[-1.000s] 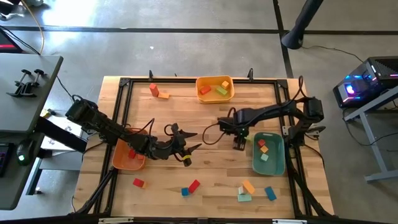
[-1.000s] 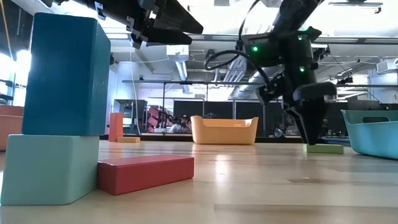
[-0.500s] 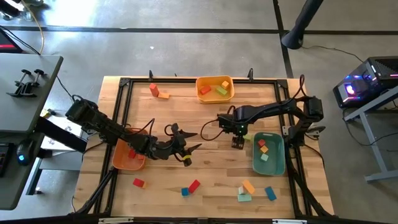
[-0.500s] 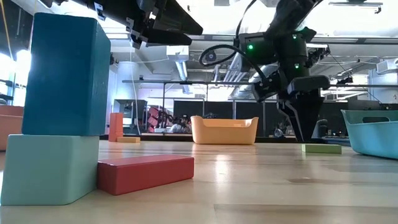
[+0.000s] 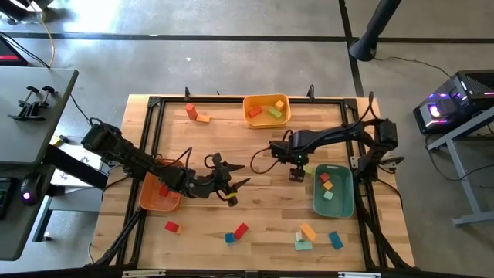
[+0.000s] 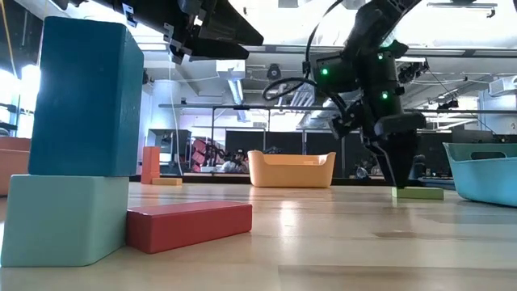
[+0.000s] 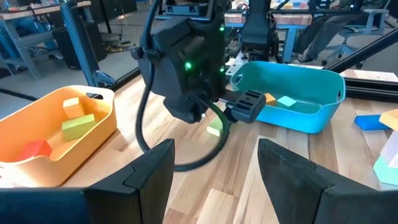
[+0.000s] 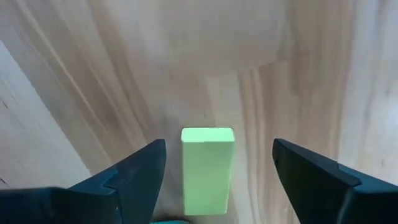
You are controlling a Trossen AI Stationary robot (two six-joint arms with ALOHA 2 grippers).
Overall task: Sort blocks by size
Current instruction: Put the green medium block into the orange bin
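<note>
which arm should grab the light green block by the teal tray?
Right. Its end effector is open directly over the light green block, fingers either side. The left end effector sits mid-table, farther off.

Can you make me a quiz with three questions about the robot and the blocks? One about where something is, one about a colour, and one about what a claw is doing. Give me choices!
1. Where is the right gripper?
A. over the green block, beside the teal tray
B. inside the yellow tray
C. off the table

2. What colour is the tray under the left arm?
A. purple
B. orange
C. white

3. What are the right gripper's fingers doing?
A. squeezing a red block
B. holding a tray
C. open, one on each side of the green block

Answers:
1 A: the high view shows it just left of the teal tray, and its wrist view looks down on the green block.
2 B: the orange tray lies beneath that arm in the high view.
3 C: the right wrist view shows bare wood between each finger and the block.
</note>
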